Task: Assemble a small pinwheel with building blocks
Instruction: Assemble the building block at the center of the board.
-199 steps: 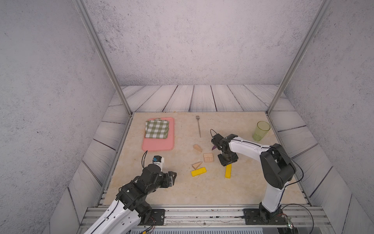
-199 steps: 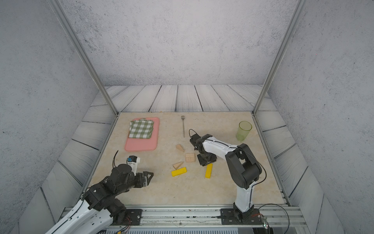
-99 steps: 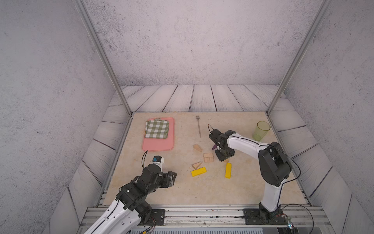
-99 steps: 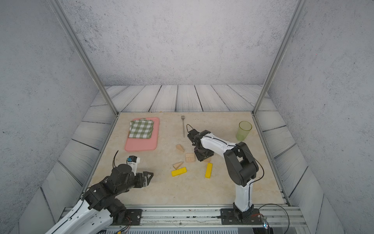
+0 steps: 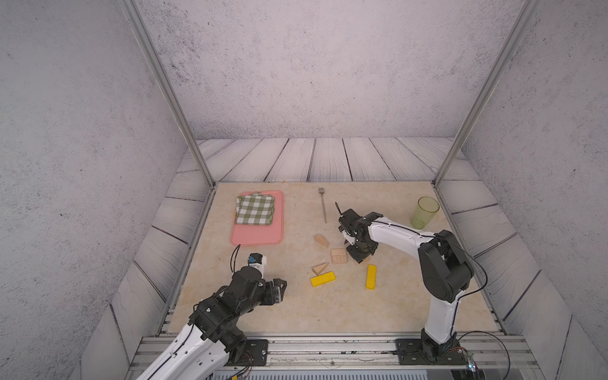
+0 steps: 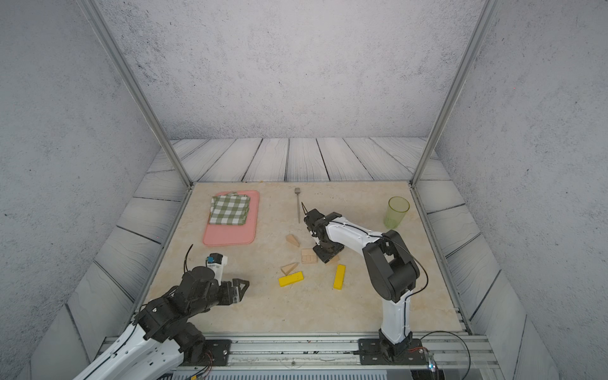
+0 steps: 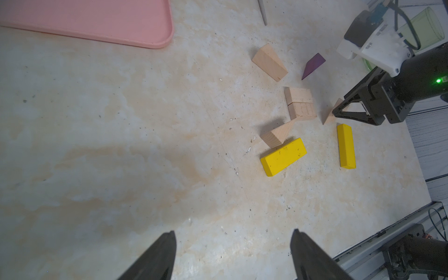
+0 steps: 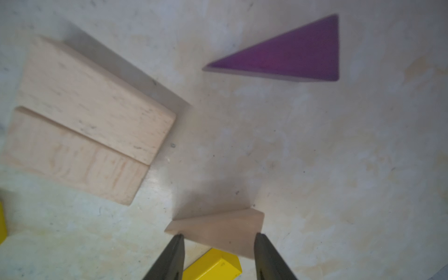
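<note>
A wood wedge (image 8: 225, 223) at 3 o'clock of the hub (image 5: 339, 256) is straddled by the right gripper (image 8: 218, 234), whether clamped cannot be told, presumably for seating as a blade, while the left gripper (image 7: 233, 231) is parked with jaws apart.

The scene is lit brightly and evenly from overhead; only soft, short shadows are cast on the table (image 5: 296, 312). In both top views the frame posts (image 5: 164, 92) are splayed outward by wide-angle distortion, while the centre is kept sharp. The right wrist view is rendered out of focus: the purple wedge (image 8: 291, 53) and the pale-wood rectangles (image 8: 92, 116) are shown with smeared edges, and a grey shadow is thrown beside the latter. In the left wrist view a green indicator light (image 7: 438, 80) is blown out by glare.
</note>
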`<action>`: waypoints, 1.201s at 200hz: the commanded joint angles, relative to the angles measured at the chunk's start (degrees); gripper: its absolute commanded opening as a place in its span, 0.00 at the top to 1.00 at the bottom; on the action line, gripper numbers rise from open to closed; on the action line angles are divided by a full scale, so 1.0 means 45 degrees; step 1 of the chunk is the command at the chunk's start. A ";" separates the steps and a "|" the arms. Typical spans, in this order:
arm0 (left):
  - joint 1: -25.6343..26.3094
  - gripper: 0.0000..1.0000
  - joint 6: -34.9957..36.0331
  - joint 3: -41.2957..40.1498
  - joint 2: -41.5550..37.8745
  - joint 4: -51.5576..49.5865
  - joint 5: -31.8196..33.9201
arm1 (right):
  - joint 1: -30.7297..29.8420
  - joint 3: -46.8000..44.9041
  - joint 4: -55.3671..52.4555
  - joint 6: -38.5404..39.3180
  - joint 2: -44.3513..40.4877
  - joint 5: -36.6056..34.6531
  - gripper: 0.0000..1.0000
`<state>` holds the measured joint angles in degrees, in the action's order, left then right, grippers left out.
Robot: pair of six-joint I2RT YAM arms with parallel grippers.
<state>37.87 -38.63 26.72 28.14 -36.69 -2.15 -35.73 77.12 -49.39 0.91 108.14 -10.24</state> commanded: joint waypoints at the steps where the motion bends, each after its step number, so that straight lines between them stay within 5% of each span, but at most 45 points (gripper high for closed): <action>1: -0.0063 0.19 0.0013 -0.0088 0.0062 -0.0090 0.0107 | -0.0053 -0.0408 0.0111 0.0568 -0.1032 0.0620 0.49; 90: -0.0060 0.19 0.0041 -0.0042 0.0135 -0.0070 0.0088 | 0.0029 -0.0664 0.0154 0.1097 -0.1778 0.0663 0.47; 147: -0.0056 0.19 0.0021 -0.0108 0.0113 -0.0053 0.0068 | 0.0032 -0.2181 0.0840 0.3108 -0.2916 0.0469 0.43; 240: -0.0056 0.19 0.0045 -0.0117 0.0165 -0.0015 0.0049 | 0.0009 -0.1866 0.1519 0.2923 -0.1288 -0.1084 0.39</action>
<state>37.87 -38.65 26.72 28.93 -36.69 -2.17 -35.73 67.24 -43.03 14.44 99.70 -12.40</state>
